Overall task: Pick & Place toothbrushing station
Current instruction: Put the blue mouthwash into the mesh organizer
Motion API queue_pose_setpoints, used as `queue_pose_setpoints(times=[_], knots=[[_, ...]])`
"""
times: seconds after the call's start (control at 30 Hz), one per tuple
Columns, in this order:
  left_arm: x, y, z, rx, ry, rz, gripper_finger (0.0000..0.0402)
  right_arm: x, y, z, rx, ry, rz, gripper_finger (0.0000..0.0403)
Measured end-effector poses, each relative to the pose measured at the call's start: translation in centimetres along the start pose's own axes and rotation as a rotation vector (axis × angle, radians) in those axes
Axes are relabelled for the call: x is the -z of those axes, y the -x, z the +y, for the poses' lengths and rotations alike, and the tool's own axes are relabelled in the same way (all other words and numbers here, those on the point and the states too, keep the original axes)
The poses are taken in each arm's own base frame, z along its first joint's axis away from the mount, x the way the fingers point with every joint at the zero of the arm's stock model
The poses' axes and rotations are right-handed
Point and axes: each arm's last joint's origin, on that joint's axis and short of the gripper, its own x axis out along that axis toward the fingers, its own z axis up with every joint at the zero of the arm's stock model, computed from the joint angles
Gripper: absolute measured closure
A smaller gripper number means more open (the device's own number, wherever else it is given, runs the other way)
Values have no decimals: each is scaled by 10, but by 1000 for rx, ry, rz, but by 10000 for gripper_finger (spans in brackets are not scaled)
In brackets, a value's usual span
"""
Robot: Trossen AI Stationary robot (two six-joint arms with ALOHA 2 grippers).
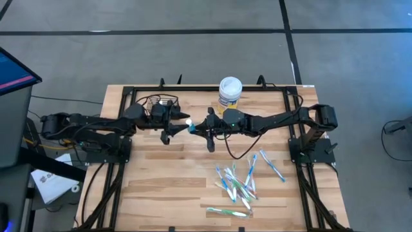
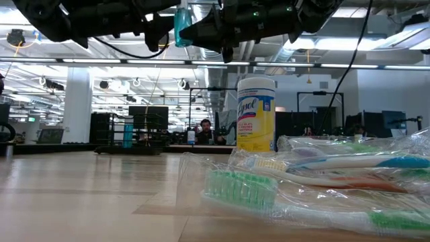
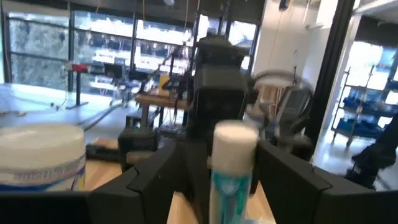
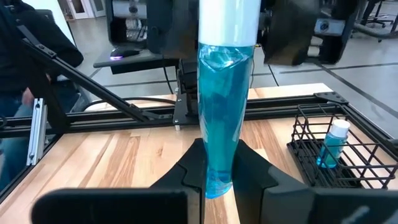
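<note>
Holding a blue tube (image 4: 221, 124) with a white cap, the right hand (image 1: 195, 128) is closed on its bottom end, above the middle of the counter (image 1: 161, 187). The tube stands upright, cap up by the left hand (image 1: 182, 125), whose fingers are spread wide around the cap. The black wire basket (image 1: 161, 102) sits at the back left, long side across the counter, with a small bottle (image 4: 334, 143) standing inside.

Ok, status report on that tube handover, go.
Right gripper shut on blue tube, raised mid-table. Left gripper at its white cap, jaws open either side. Wire basket by left arm, small bottle inside. Wipes tub stands apart.
</note>
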Motion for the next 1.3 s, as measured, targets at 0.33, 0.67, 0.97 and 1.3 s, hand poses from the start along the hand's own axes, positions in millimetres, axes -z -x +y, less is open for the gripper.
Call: queue_pose_setpoints(times=[0.33,0.67,0.97,1.3], knots=[[1,-2,1,-30,-45,-17,193,1,0,0,5,-8,9,364],[-1,-1,1,-26,-44,-37,192,2,0,0,5,-8,13,364],[0,-2,0,-18,-40,-28,192,1,0,0,3,-2,10,364],[2,-3,-2,-7,-36,-20,197,1,0,0,3,0,7,364]])
